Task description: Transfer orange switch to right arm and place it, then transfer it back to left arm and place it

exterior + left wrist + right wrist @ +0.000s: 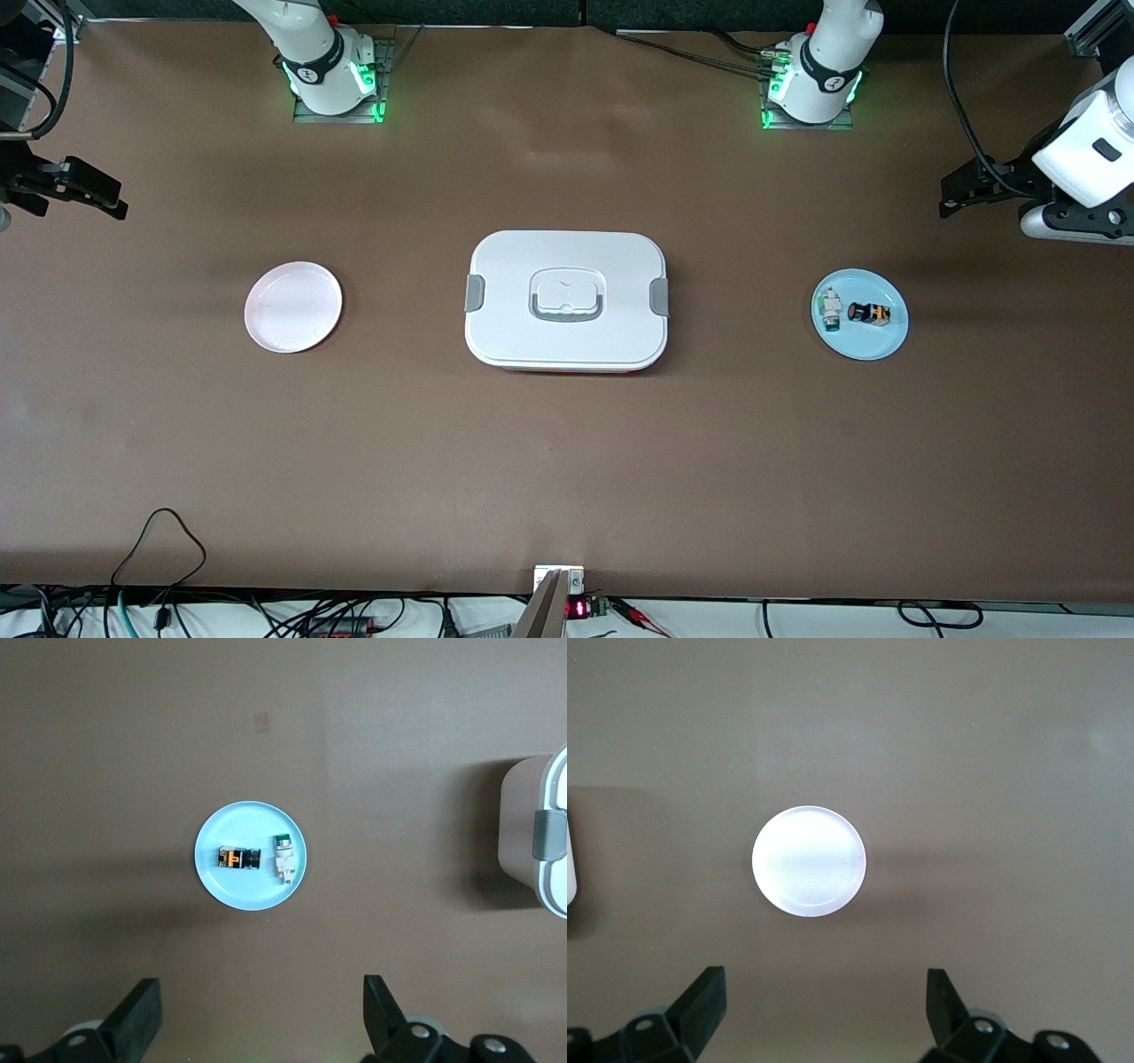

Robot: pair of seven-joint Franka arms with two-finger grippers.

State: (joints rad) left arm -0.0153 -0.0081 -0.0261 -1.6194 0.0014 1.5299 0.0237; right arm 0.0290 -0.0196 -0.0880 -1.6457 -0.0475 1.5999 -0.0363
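Note:
The orange switch (868, 313) (237, 858) lies on its side on a light blue plate (877, 348) (252, 819) toward the left arm's end of the table. The white box (505, 301) (554, 842) with grey latches stands shut at the table's middle. High over the table beside the blue plate, my left gripper (957, 190) (263, 1001) is open and holds nothing. My right gripper (111, 197) (827, 992) is also open and empty, up over the right arm's end near a pale pink plate (292, 307) (809, 861).
A small white-and-green part (830, 308) (283, 858) lies on the blue plate beside the switch. Nothing lies on the pink plate. Cables and a small display (576, 608) line the table's edge nearest the front camera. Bare brown tabletop surrounds the box.

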